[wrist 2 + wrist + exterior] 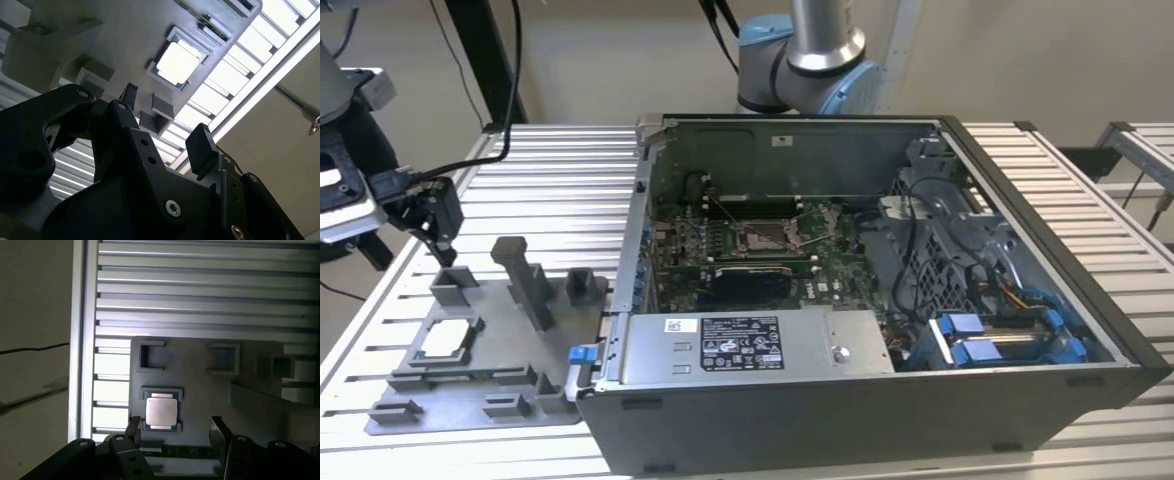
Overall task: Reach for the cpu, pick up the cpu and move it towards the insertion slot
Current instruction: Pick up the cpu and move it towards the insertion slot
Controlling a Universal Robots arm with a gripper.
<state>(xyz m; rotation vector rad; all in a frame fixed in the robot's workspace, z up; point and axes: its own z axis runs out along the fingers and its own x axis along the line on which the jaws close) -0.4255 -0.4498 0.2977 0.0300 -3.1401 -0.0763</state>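
Gripper [444, 252], black and two-fingered, hung at the exterior view's left above the far end of the grey fixture tray [467, 412]. Its fingers stood wide apart and held nothing. The open computer case [854, 432] occupied the exterior view's right on the slatted metal table [574, 170], with its motherboard exposed. The fixture tray lay just beside the case, on its left. The insertion slot [765, 237], a square metal-framed socket, sat mid-board inside the case, well apart from the gripper. The cpu [443, 340] lay flat in a recess on the tray's left part, nearer than the gripper, pale top upward. Being square, it showed no long axis; its edges ran parallel to the tray's. In both wrist views the cpu [179, 62] [161, 411] lay beyond the open fingertips, untouched.
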